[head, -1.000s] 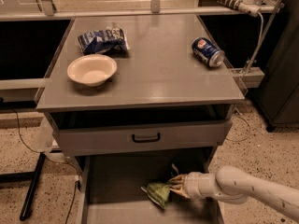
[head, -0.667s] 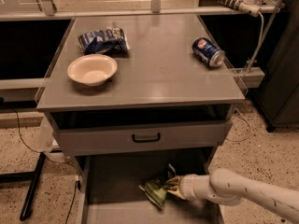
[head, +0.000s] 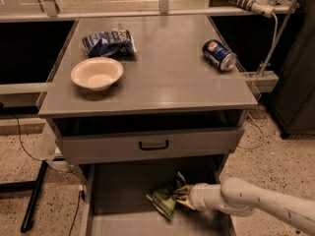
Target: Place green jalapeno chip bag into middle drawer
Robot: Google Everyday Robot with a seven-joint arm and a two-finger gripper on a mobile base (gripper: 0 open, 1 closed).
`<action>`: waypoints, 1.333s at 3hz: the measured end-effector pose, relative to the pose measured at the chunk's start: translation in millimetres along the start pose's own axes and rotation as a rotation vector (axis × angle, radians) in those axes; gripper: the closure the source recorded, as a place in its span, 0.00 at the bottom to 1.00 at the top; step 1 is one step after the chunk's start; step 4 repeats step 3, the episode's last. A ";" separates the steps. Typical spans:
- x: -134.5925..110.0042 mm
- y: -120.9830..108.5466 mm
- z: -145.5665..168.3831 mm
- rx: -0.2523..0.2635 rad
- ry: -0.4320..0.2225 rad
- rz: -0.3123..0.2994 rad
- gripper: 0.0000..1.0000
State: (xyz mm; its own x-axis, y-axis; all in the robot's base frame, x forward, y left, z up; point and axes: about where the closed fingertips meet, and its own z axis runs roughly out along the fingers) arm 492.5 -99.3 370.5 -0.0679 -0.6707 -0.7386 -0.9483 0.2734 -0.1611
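Observation:
The green jalapeno chip bag (head: 164, 201) lies low over the floor of the open middle drawer (head: 120, 191), a grey tray pulled out below the closed drawer front. My gripper (head: 184, 196) reaches in from the right on a white arm and is opening at the bag's right end. The bag is crumpled and tilted, with its left end down near the drawer floor. The fingertips are partly hidden by the bag's foil.
On the cabinet top stand a white bowl (head: 97, 73), a blue-and-white chip bag (head: 108, 42) and a blue soda can (head: 219, 55) lying on its side. The grey drawer front with a black handle (head: 153, 145) sits just above the open drawer. The drawer's left wall (head: 88, 200) is near.
The gripper has started to open at the green bag in the open drawer. Nothing on the cabinet top has moved.

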 end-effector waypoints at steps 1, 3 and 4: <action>0.0 0.0 0.0 0.000 0.000 0.000 0.35; 0.0 0.0 0.1 0.000 0.000 0.000 0.00; 0.0 0.0 0.1 0.000 0.000 0.000 0.00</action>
